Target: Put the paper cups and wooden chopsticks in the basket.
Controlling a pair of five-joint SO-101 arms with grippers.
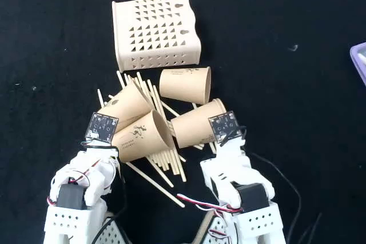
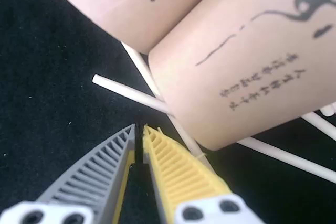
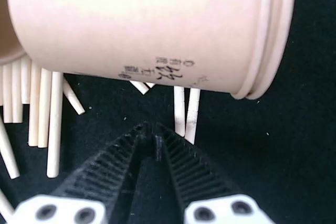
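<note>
Four paper cups on sides atop scattered wooden chopsticks, between basket and arms. Left gripper, right gripper: jaws closed, empty, near cups.

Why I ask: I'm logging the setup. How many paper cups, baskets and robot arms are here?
Paper cups: 4
Basket: 1
Robot arms: 2
Total: 7
Wooden chopsticks: overlapping heap, no sure count, left out of the total.
</note>
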